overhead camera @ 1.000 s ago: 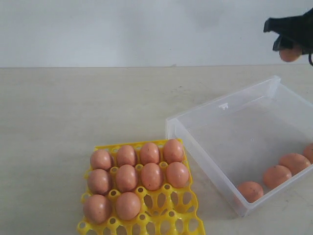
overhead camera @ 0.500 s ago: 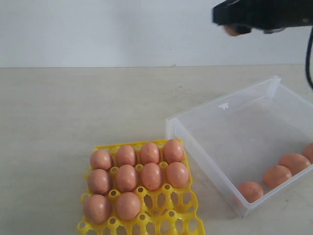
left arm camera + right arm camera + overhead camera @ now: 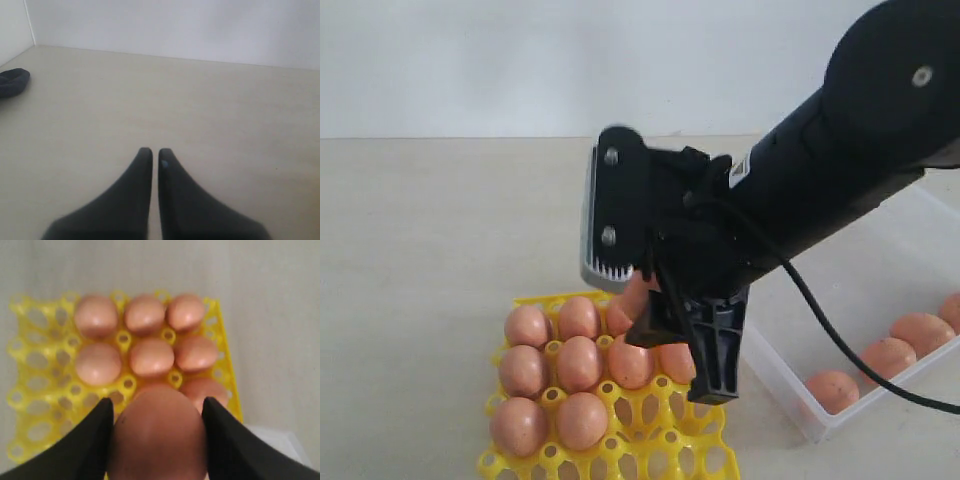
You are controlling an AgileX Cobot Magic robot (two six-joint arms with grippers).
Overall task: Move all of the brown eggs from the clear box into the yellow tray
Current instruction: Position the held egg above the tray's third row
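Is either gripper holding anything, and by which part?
The right gripper holds a brown egg by its two opposite sides; the left gripper is shut, empty.

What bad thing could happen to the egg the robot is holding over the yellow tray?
1. The held egg sits between just two fingers of the right gripper, so it might slip and crack on the seated eggs below.
2. It hangs close above the full part of the yellow tray; lowered there, it could knock a neighbour.
3. The egg hides the spot beneath it in the wrist view, so aiming may be off.
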